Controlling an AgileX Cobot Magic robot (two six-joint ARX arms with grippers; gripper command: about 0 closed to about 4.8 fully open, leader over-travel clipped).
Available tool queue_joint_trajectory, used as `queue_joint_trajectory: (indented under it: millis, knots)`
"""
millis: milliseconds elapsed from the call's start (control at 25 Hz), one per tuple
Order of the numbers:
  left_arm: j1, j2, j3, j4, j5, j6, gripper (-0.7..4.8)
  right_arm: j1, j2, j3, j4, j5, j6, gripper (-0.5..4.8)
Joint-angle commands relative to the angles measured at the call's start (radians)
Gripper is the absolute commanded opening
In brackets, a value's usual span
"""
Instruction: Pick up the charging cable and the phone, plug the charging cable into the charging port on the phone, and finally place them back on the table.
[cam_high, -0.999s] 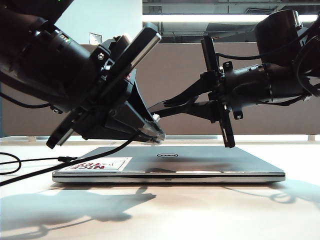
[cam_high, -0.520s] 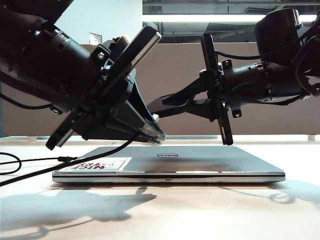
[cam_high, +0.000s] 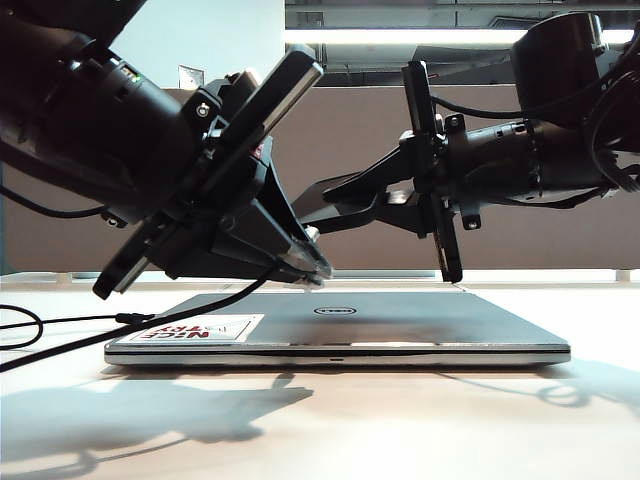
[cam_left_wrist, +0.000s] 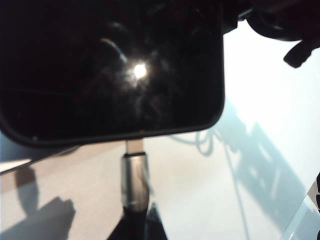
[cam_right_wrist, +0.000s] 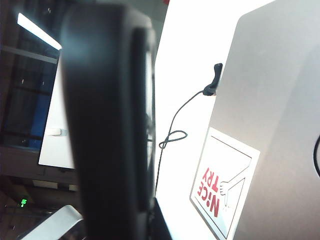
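Note:
The phone (cam_left_wrist: 110, 70), black and glossy, fills the left wrist view. The charging cable's silver plug (cam_left_wrist: 134, 175) meets the middle of the phone's short edge and covers the charging port. My left gripper (cam_left_wrist: 135, 227) is shut on the cable's dark collar. In the exterior view it (cam_high: 312, 266) hangs above the laptop, and the charging cable (cam_high: 200, 305) trails off to the left. My right gripper (cam_high: 320, 210) reaches in from the right, shut on the phone (cam_right_wrist: 107, 125), which is seen edge-on. Both are held above the table (cam_high: 320, 420).
A closed silver laptop (cam_high: 340, 330) with a red-lettered sticker (cam_high: 205, 328) lies under both grippers. A loose loop of cord (cam_right_wrist: 172, 135) runs across the white table beside the laptop. A brown divider panel (cam_high: 360, 130) stands behind.
The right wrist has tipped up very slightly with the phone. The left arm and the cable have stayed still.

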Motion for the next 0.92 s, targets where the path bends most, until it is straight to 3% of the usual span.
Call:
queue_joint_trajectory:
  millis: [40,919]
  knots:
    - [-0.002,0.002,0.002,0.026,-0.002,0.002,-0.06,0.004,-0.008,0.006,0.040,-0.032,-0.006,-0.06]
    - [-0.002,0.004,0.002,0.045,-0.002,0.003,-0.06,0.018,-0.008,0.006,0.027,-0.044,-0.014,-0.06]
